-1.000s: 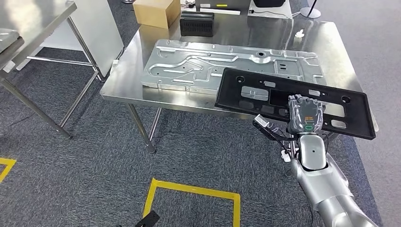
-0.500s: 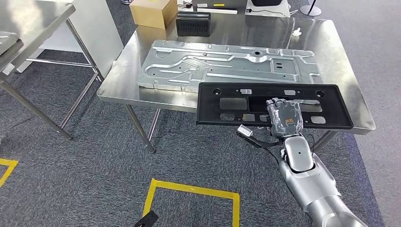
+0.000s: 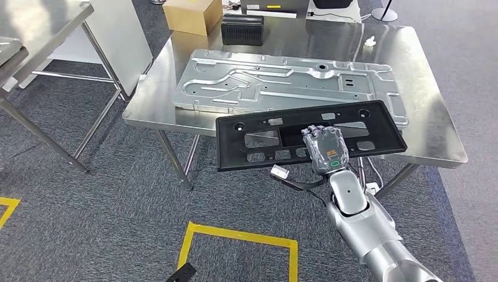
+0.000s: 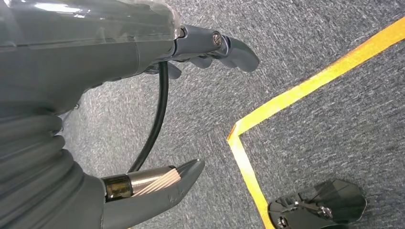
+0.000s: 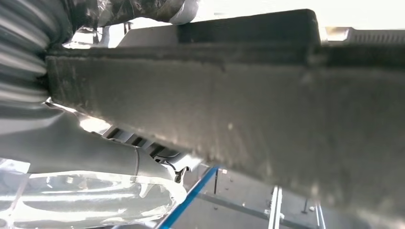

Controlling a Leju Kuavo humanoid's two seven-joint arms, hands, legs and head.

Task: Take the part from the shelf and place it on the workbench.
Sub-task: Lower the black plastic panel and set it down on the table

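The part is a long black plastic panel (image 3: 258, 136) with several cut-outs. My right hand (image 3: 326, 148) grips it at its near edge, holding it flat over the front edge of the steel workbench (image 3: 423, 88); its left end juts out past the bench edge over the floor. Up close in the right wrist view, the panel's dark edge (image 5: 248, 95) crosses the picture beside my hand (image 5: 71, 143). In the left wrist view my left hand (image 4: 143, 105) hangs over the carpet, fingers apart and holding nothing.
A large stamped metal plate (image 3: 282, 82) lies across the middle of the workbench. A cardboard box (image 3: 194, 14) and a black ribbed block (image 3: 242, 29) stand at the back. Another steel table (image 3: 35, 35) is at left. Yellow tape (image 3: 241, 238) marks the carpet.
My right arm has swung the black panel leftward and rotated it, from over the bench's right front corner to its front middle. The view shifted only slightly.
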